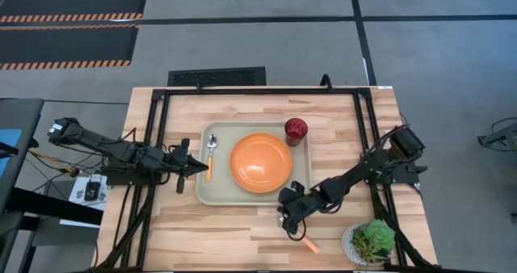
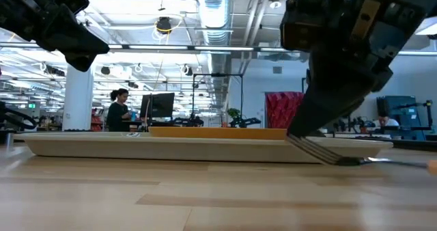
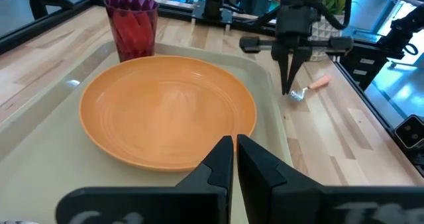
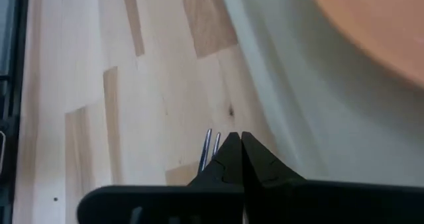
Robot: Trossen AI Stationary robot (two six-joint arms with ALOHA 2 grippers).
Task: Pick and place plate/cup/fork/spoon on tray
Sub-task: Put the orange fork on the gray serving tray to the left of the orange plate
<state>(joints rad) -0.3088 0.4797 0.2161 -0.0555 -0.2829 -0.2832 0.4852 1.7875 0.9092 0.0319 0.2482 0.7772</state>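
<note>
The orange plate [image 1: 261,162] lies in the middle of the pale grey-green tray [image 1: 218,194]. The dark-red cup [image 1: 296,131] stands in the tray's far right corner. The spoon [image 1: 211,148] lies in the tray's left part. The fork [image 1: 303,239] lies on the table near the tray's near right corner, with its orange handle toward the plant pot. My right gripper [image 1: 287,221] is shut and points down at the fork's tine end. My left gripper [image 1: 196,167] is shut and empty at the tray's left rim, beside the spoon's handle. My right gripper comes from above, pointing down, with its shut fingertips [image 4: 228,151] at the fork's tine end [image 4: 209,151]. The tines show beside the fingers, not between them. I cannot tell whether they touch. The fork [image 2: 334,156] lies on the table.
A white pot with a green plant [image 1: 370,242] stands at the table's near right corner, just past the fork's handle. Black frame rails run along the table's left, right and far sides. Bare tray floor shows along the tray's near side, next to the plate.
</note>
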